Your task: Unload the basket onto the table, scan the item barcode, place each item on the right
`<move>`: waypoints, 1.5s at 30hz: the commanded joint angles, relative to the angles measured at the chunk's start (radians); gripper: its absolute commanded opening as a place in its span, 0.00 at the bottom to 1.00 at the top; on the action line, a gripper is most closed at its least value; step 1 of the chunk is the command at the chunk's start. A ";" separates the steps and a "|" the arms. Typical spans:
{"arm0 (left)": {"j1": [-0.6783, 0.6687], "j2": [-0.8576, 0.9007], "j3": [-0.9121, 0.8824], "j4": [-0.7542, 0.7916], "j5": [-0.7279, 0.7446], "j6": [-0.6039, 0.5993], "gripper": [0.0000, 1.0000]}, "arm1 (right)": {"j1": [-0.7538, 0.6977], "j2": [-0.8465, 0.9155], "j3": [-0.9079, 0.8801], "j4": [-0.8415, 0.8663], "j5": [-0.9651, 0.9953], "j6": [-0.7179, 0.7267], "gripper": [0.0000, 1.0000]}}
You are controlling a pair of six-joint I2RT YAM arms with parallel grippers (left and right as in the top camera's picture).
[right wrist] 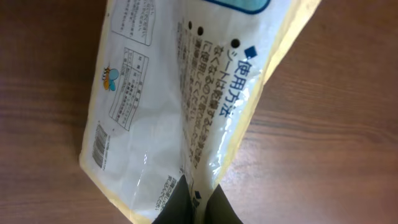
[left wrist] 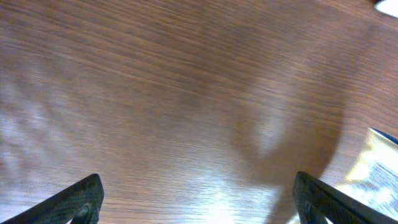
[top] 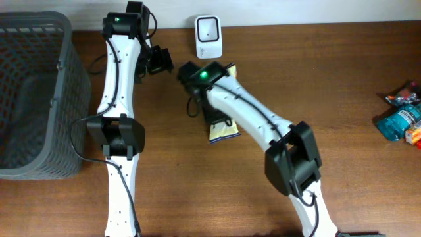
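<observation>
Glossy yellow-edged pouch (right wrist: 155,112) pinched by right pincer (right wrist: 196,202); left pincer (left wrist: 199,208) spread over woodgrain table (left wrist: 186,93).

Over on the far left, a grey mesh basket (top: 71,99) sits on the brown wooden tabletop (top: 329,72), and away at the right edge there's a huddle of colourful snack packets (top: 400,120), a blue one among them

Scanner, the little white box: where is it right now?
Overhead view: the scanner stands at the table's far edge, near the middle, just beyond the packet held by the right gripper.
</observation>
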 commanded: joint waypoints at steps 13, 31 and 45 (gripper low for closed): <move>-0.205 0.003 -0.584 0.285 0.471 0.276 0.00 | -0.209 -0.047 0.023 0.033 -0.515 -0.213 0.04; -0.118 0.003 -0.594 0.262 0.960 0.549 0.93 | -0.462 -0.047 0.023 0.056 -1.195 -0.360 0.04; -0.115 0.003 -0.594 0.291 1.265 0.553 0.13 | -0.404 -0.047 0.023 0.140 -1.233 -0.354 0.08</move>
